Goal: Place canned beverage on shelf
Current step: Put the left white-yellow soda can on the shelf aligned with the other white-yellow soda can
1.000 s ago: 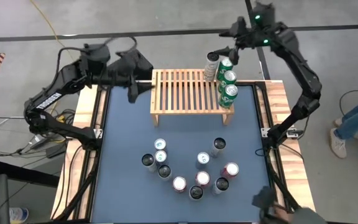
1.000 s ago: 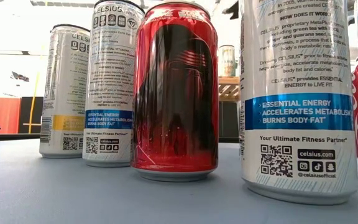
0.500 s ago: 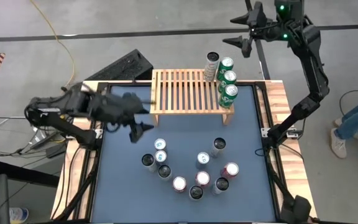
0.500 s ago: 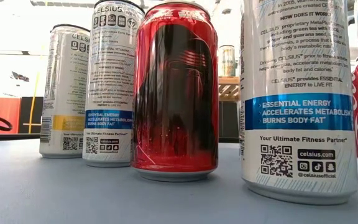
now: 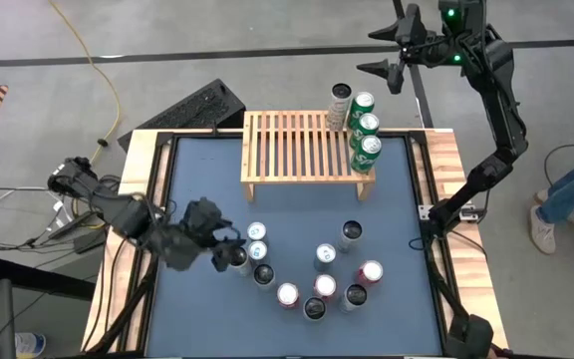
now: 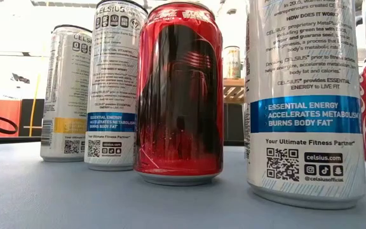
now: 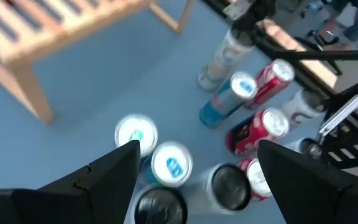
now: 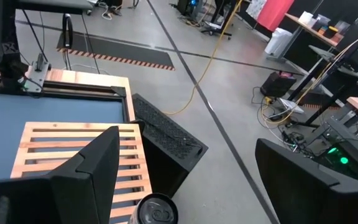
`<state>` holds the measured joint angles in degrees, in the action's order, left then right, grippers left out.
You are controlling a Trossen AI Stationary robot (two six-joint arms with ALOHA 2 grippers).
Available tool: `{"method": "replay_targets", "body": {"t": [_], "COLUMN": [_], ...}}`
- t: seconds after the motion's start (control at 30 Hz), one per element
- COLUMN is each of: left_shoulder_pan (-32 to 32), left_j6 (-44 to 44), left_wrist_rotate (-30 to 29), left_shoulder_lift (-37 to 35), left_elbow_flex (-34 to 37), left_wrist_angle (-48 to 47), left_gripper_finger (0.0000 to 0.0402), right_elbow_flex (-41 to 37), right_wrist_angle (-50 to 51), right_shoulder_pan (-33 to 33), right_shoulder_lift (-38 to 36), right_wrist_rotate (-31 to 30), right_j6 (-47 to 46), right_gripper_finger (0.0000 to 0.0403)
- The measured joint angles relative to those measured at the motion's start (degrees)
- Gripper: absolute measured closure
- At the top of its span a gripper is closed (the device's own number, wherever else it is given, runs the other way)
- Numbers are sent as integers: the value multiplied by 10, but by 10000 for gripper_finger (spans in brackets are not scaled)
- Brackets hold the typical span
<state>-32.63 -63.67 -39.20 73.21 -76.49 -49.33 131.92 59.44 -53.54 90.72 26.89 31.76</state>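
The light-wood slatted shelf [image 5: 302,150] stands at the table's far side. Three green cans [image 5: 369,126] and a silver can [image 5: 341,105] stand on its right end. Several more cans [image 5: 314,269] stand upright in a cluster on the blue mat, and the low view shows them close up, a red can [image 6: 180,95] among them. My left gripper [image 5: 225,245] hovers open at the cluster's left end, above the blue-topped cans [image 7: 171,165] and touching none. My right gripper [image 5: 392,55] is open and raised beyond the shelf's far right corner.
A black keyboard-like object [image 5: 192,108] lies beyond the table's far left corner. The mat [image 5: 207,179] between the shelf and the can cluster is bare. A person's legs [image 5: 571,189] show at the right, off the table. The shelf's left slats [image 8: 73,149] carry nothing.
My left gripper has swung from the shelf's far left corner toward the near edge and down to the left end of the can cluster, rolling as it went, and has stayed open. My right gripper rose away from the shelved cans early on, then held still.
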Motion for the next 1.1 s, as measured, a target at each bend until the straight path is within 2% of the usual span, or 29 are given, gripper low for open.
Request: {"method": "replay_targets", "body": {"t": [0.17,0.37,0.57,0.9,1.1], "left_shoulder_pan": [-43,-61,-63,-72,-62], "left_j6": [-60,-59,-68,10,13], "left_wrist_rotate": [-3,-56,-63,-60,-51], "left_shoulder_lift": [0,0,0,0,0], "left_elbow_flex": [63,100,145,199,227], "left_wrist_angle": [-1,0,8,145,169], "left_gripper_finger": [90,90,90,90,90], "right_elbow_flex": [0,0,0,0,0], "right_wrist_angle": [0,0,2,8,27], "right_shoulder_pan": [6,7,7,7,7], "right_shoulder_lift": [0,3,5,5,5], "right_wrist_rotate": [0,0,0,1,1], "right_j6": [-18,-60,-94,-108,-109], "right_gripper_finger": [85,85,85,85,85]}}
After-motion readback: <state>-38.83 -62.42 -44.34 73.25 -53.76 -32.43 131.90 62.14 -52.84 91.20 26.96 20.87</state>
